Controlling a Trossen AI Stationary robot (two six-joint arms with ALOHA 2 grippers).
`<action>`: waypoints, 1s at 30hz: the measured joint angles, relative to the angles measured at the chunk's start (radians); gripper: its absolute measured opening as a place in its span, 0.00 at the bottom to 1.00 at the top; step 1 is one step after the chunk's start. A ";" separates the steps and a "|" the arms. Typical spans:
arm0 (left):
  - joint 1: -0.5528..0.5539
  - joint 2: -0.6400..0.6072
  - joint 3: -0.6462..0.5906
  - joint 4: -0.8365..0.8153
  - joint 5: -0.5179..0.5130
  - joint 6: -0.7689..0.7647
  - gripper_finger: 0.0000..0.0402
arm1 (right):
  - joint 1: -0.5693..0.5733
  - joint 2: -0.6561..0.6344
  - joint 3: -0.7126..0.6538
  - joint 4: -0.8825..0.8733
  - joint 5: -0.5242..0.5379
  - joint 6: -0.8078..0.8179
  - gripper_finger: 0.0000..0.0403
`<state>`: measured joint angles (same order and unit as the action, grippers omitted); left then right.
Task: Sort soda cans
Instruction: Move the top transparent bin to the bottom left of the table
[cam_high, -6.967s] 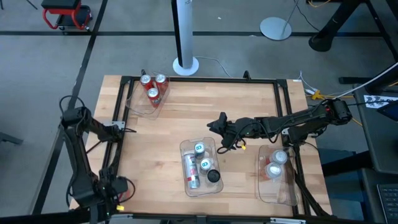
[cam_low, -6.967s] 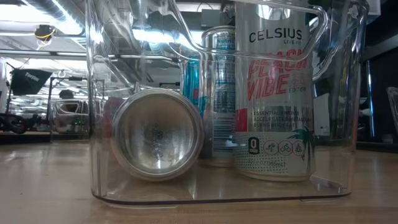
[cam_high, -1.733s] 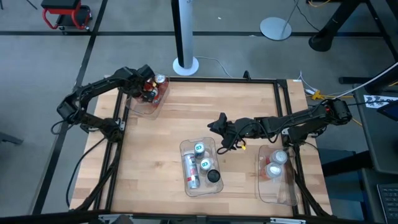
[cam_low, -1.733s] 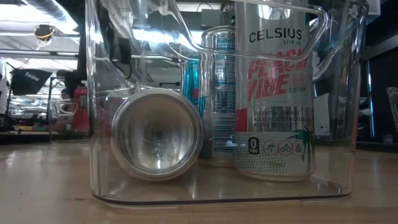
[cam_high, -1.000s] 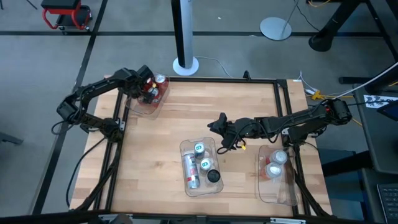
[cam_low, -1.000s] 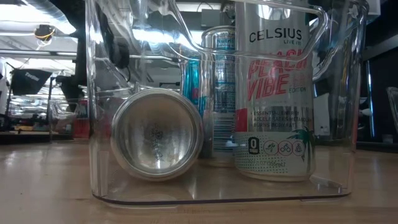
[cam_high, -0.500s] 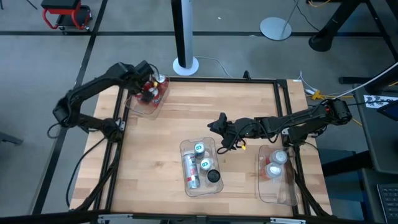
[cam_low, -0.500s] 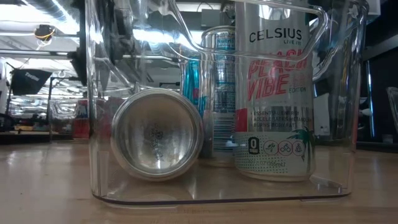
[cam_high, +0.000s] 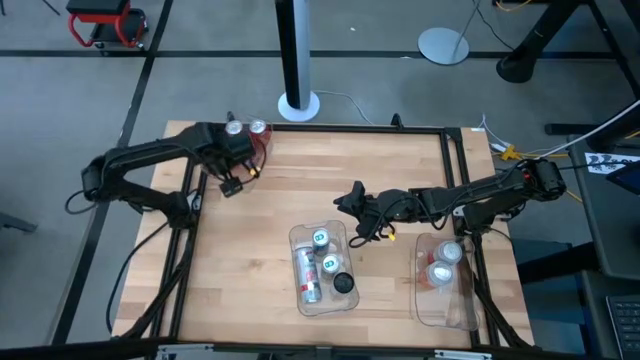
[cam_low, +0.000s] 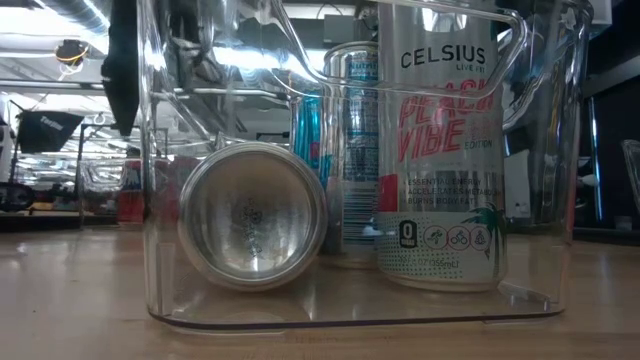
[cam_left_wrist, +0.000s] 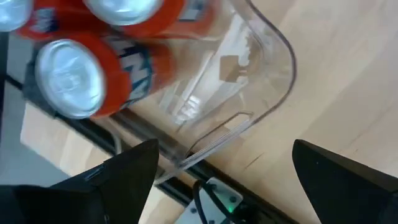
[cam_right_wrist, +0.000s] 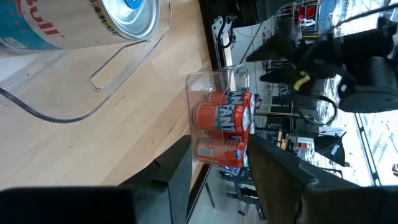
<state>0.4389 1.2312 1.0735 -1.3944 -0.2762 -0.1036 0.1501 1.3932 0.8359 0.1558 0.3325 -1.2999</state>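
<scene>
The left gripper (cam_high: 232, 183) is hovering with fingers apart and empty beside the far-left bin (cam_left_wrist: 249, 87) of red soda cans (cam_left_wrist: 93, 74), likely just clear of it. The right gripper (cam_high: 355, 203) is waiting, partly open and empty, beside the centre bin (cam_high: 300, 240) of unsorted cans (cam_high: 320, 240).

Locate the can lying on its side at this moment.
In the high view, the lying can rests in the middle clear bin near the table's front edge, left of three upright cans.
</scene>
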 joint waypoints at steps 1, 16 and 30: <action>-0.010 0.000 -0.020 0.016 0.004 0.012 0.89 | 0.000 0.000 0.000 0.000 0.000 0.000 0.38; -0.065 0.001 -0.263 0.165 -0.027 0.138 0.84 | 0.000 0.000 0.000 0.006 0.000 -0.014 0.38; -0.065 0.001 -0.260 0.188 -0.036 0.134 0.31 | 0.000 0.000 0.000 0.006 0.000 -0.014 0.38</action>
<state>0.3740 1.2324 0.8139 -1.2068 -0.3126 0.0303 0.1501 1.3933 0.8356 0.1623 0.3325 -1.3144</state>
